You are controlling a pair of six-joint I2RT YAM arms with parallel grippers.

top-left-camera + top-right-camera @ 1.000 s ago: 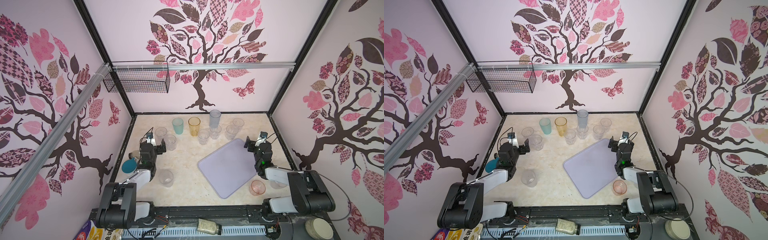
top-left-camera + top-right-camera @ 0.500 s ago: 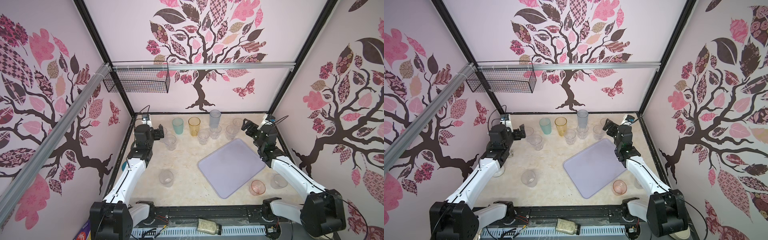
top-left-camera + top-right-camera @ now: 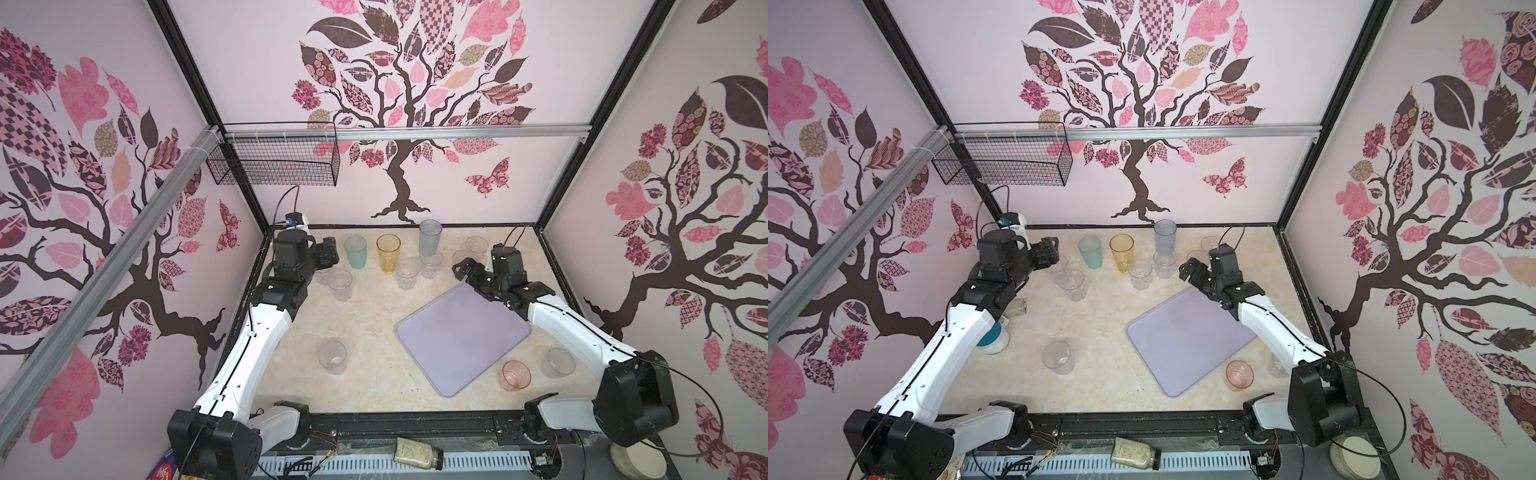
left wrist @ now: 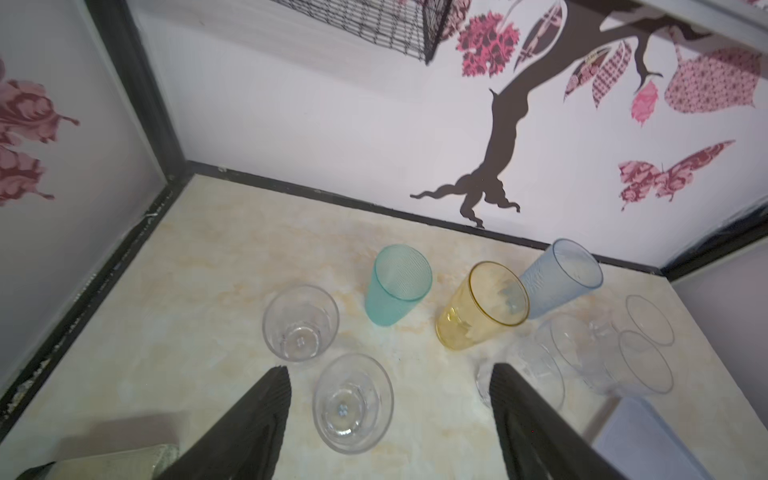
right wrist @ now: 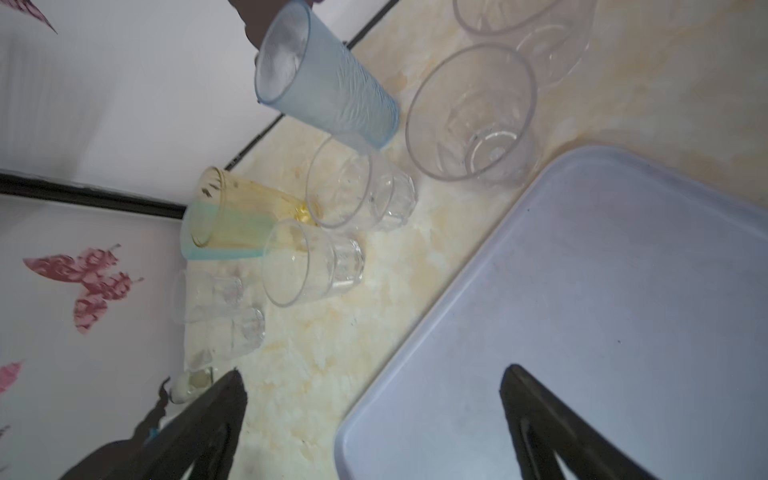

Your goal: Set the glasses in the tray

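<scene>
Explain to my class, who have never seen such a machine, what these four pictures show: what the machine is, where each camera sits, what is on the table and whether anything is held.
The machine is a robot with a left arm and a right arm, each ending in a two-fingered gripper. Two pictures come from a camera pair high above, looking down on everything. The two others come from cameras on the wrists, looking out between the black fingers. On the marbled table lies a lavender tray with nothing in it. Around it stand glasses: a teal glass, an amber glass, a blue-grey glass, a pink glass and several clear glasses. The left gripper and the right gripper are both open and hold nothing.
</scene>
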